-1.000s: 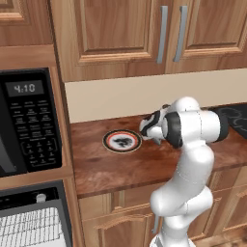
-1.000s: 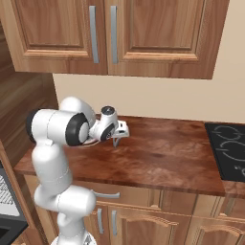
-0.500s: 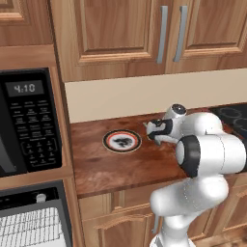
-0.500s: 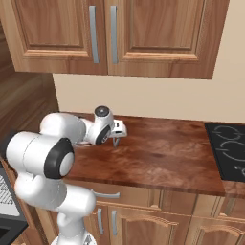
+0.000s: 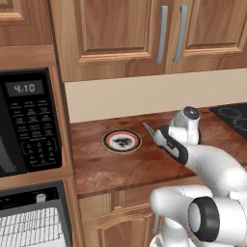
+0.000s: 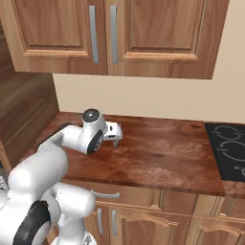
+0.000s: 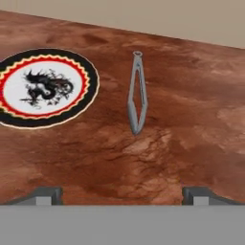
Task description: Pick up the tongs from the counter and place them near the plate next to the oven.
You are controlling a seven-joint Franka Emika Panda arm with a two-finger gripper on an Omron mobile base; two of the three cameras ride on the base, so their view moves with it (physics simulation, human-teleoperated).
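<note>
The grey tongs [image 7: 137, 93] lie flat on the reddish-brown counter [image 7: 191, 119], just right of the round plate [image 7: 45, 88] with its red ring and white centre. My gripper [image 7: 122, 194] hovers over the counter short of the tongs, open, nothing between its fingertips [image 7: 45, 195]. In the left base view the tongs [image 5: 148, 129] lie right of the plate [image 5: 122, 141], and the black oven [image 5: 29, 120] stands to the left of the counter [image 5: 125, 166]. The right base view has the gripper [image 6: 115, 139] pointing down over the counter [image 6: 162, 153].
A black cooktop [image 5: 234, 113] [image 6: 229, 148] is set into the counter at the right. Wooden wall cabinets [image 5: 144, 34] hang above. The oven's wire rack [image 5: 29, 226] shows at the lower left. My own arm [image 5: 207, 164] lies low across the counter's front.
The arm's elbow has swung down and forward, towards the cameras. The hand has stayed beside the plate, open. The tongs lie still on the counter.
</note>
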